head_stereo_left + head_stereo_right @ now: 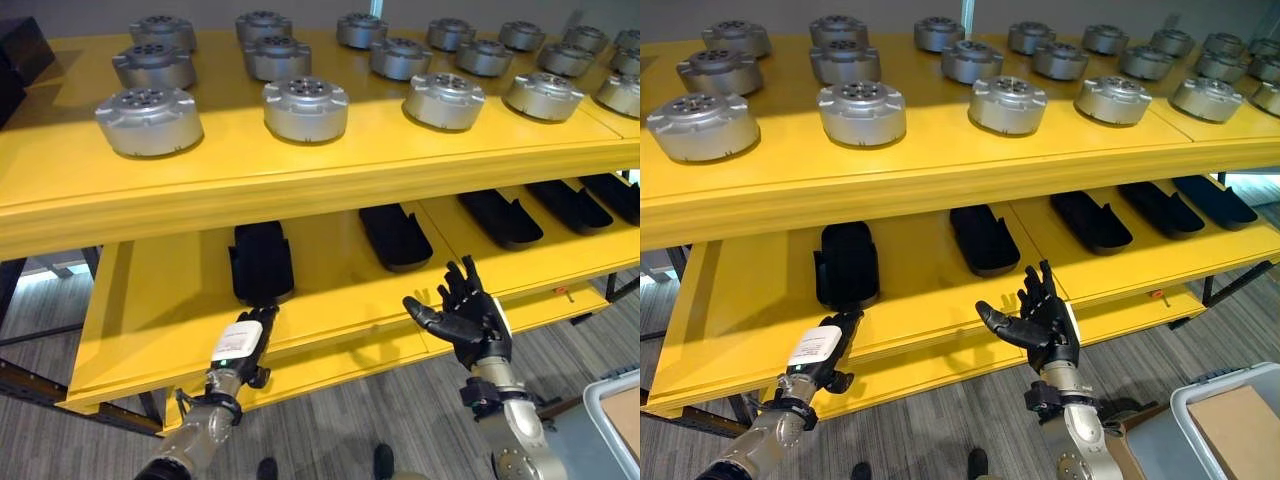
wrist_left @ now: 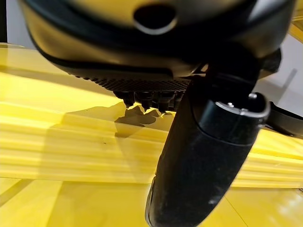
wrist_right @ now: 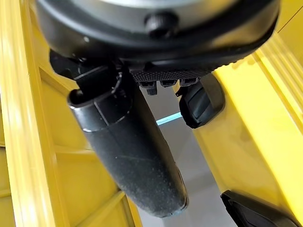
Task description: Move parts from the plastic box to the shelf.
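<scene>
Both arms are up at the yellow shelf point(image 1: 300, 180). My left robot hand point(image 1: 243, 345) has its fingers straight, tips touching the near end of a black part point(image 1: 261, 262) on the lower tier. That part's long axis runs front to back, straight ahead of the hand. My right robot hand point(image 1: 465, 315) hovers splayed and empty before the lower tier's front edge, the next black part point(image 1: 395, 236) up and to its left. Silver round parts point(image 1: 305, 108) fill the top tier. The plastic box point(image 1: 610, 405) sits low on my right, so I judge the right arm nearer for the next pick.
</scene>
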Controlling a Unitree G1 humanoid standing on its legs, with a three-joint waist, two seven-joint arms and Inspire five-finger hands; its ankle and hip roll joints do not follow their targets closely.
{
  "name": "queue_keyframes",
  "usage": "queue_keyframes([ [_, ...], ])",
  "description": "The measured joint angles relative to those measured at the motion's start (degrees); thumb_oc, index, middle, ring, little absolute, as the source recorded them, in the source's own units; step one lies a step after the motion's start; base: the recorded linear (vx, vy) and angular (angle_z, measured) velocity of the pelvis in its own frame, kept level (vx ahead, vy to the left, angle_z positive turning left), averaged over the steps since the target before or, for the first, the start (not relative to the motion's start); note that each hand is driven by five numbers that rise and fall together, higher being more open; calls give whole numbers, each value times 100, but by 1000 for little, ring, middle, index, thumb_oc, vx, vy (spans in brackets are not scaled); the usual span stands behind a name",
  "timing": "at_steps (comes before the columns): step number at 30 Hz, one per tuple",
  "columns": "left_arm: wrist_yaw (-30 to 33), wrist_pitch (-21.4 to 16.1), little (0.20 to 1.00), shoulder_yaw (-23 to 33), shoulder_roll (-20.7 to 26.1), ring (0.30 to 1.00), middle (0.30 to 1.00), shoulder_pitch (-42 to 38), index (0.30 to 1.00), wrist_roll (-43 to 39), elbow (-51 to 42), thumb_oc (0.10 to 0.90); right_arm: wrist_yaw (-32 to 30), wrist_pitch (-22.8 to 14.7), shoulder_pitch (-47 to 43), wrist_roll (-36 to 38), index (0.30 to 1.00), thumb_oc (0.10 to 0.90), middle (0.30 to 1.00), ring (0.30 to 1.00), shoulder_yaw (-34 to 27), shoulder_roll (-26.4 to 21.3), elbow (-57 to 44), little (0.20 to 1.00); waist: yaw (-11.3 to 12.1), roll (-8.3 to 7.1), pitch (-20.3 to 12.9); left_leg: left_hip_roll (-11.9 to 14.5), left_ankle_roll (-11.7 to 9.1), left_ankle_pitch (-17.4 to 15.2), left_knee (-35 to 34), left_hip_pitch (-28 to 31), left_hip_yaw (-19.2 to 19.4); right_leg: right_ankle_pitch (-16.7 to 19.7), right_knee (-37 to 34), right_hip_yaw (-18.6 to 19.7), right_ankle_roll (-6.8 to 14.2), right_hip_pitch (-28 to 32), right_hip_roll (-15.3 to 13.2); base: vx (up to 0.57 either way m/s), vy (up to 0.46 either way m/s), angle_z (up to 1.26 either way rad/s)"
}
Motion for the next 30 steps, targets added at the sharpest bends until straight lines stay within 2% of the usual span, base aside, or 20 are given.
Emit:
queue_keyframes([
  [5,2,5,1000,-1,-10,1000,1000,-64,1000,-4,66,900,-3,0,15,-2,1000,900,1000,1000,0,-11,1,1000,-103,31,11,2,0,0,-9,0,17,12,-35,6,6,0,1,4,-1,-1],
  [11,14,6,1000,7,-153,1000,1000,-157,1000,-5,104,900,-3,-1,169,-2,1000,900,1000,1000,0,-16,1,1000,-101,44,11,-8,0,0,-58,20,63,45,-136,40,34,25,6,6,0,-2],
  [30,7,-2,1000,-19,-165,1000,1000,-184,1000,-38,2,900,-4,-2,170,-2,1000,900,1000,1000,-5,-52,0,1000,-97,130,133,-8,-1,-1,-88,33,70,67,-208,36,67,60,27,0,0,0],
])
